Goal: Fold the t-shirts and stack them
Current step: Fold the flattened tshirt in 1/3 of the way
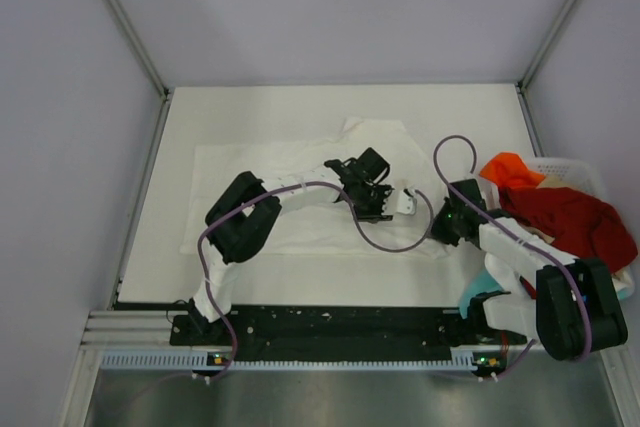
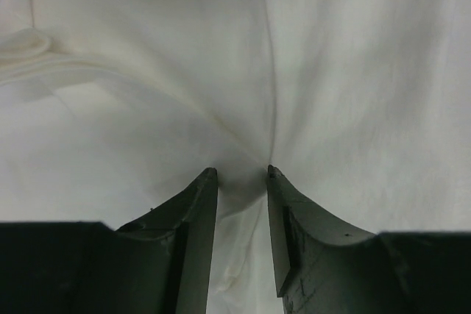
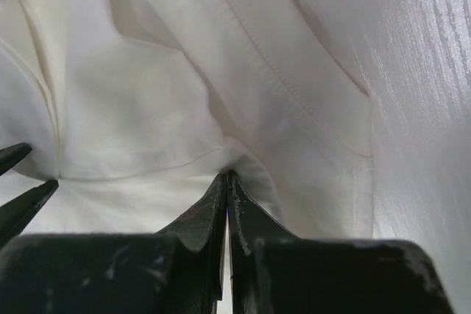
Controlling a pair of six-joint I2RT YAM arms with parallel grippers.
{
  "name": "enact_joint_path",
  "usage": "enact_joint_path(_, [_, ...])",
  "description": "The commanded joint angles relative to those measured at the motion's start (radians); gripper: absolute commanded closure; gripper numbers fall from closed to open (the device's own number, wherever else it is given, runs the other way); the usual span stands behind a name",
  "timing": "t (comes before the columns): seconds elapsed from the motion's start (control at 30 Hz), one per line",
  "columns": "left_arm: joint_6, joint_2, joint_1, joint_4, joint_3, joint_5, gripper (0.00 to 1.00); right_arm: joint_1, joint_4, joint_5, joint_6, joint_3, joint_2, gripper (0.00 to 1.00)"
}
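A plain white t-shirt (image 1: 290,182) lies spread across the middle of the table. No print shows on it. My left gripper (image 1: 383,209) reaches over the shirt's right part. In the left wrist view (image 2: 242,173) its jaws stand a little apart with a ridge of the white cloth (image 2: 147,71) between them, and creases run out from the tips. My right gripper (image 1: 437,232) is at the shirt's right edge. In the right wrist view (image 3: 227,176) it is shut on a pucker of white cloth (image 3: 147,71) beside a stitched hem.
A white lattice basket (image 1: 580,167) stands at the right edge, holding a red tee (image 1: 565,217) and an orange tee (image 1: 508,169). Teal cloth (image 1: 475,297) shows under the right arm. The left gripper's fingertips (image 3: 22,196) show at the left of the right wrist view.
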Motion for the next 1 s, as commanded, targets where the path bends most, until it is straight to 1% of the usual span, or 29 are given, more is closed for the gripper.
enact_joint_path(0.0, [0.065,-0.005,0.005,0.0,-0.009,-0.054,0.63,0.001,-0.026,0.03,0.002,-0.008,0.011,1.0])
enact_joint_path(0.07, [0.091,-0.004,0.005,-0.028,-0.006,-0.036,0.65,-0.001,-0.026,0.032,0.0,-0.011,0.014,1.0])
enact_joint_path(0.13, [0.094,-0.006,0.005,-0.034,-0.005,-0.025,0.74,0.001,-0.025,0.036,-0.004,-0.014,0.01,1.0])
enact_joint_path(0.17, [0.085,-0.005,0.005,-0.034,0.0,-0.028,0.82,0.001,-0.026,0.042,-0.009,-0.014,0.008,1.0])
enact_joint_path(0.2, [0.079,-0.004,0.005,-0.034,0.006,-0.034,0.93,0.001,-0.029,0.044,-0.009,-0.014,0.007,1.0])
enact_joint_path(0.23, [0.073,-0.004,0.005,-0.034,0.011,-0.046,1.0,0.001,-0.031,0.047,-0.011,-0.013,0.007,1.0])
enact_joint_path(0.37, [0.056,-0.008,0.005,-0.035,0.027,-0.112,1.0,-0.001,-0.041,0.055,-0.012,-0.008,0.022,1.0])
enact_joint_path(0.47, [0.002,-0.011,0.016,-0.034,0.056,-0.174,1.0,0.001,-0.046,0.059,-0.018,-0.006,0.034,1.0])
enact_joint_path(0.57, [-0.104,-0.017,0.048,-0.043,0.122,-0.159,1.0,0.001,-0.051,0.065,-0.023,-0.006,0.048,1.0])
enact_joint_path(0.67, [-0.249,-0.008,0.1,-0.04,0.172,-0.122,1.0,0.001,-0.052,0.067,-0.026,-0.008,0.054,1.0])
enact_joint_path(0.73, [-0.317,0.006,0.128,-0.022,0.175,-0.112,1.0,0.001,-0.051,0.067,-0.024,-0.008,0.053,1.0])
enact_joint_path(0.83, [-0.4,0.029,0.158,0.043,0.152,-0.157,1.0,-0.001,-0.055,0.068,-0.032,0.001,0.057,1.0])
enact_joint_path(0.97, [-0.522,0.084,0.204,0.04,0.179,-0.169,1.0,0.001,-0.071,0.074,-0.043,0.014,0.054,1.0])
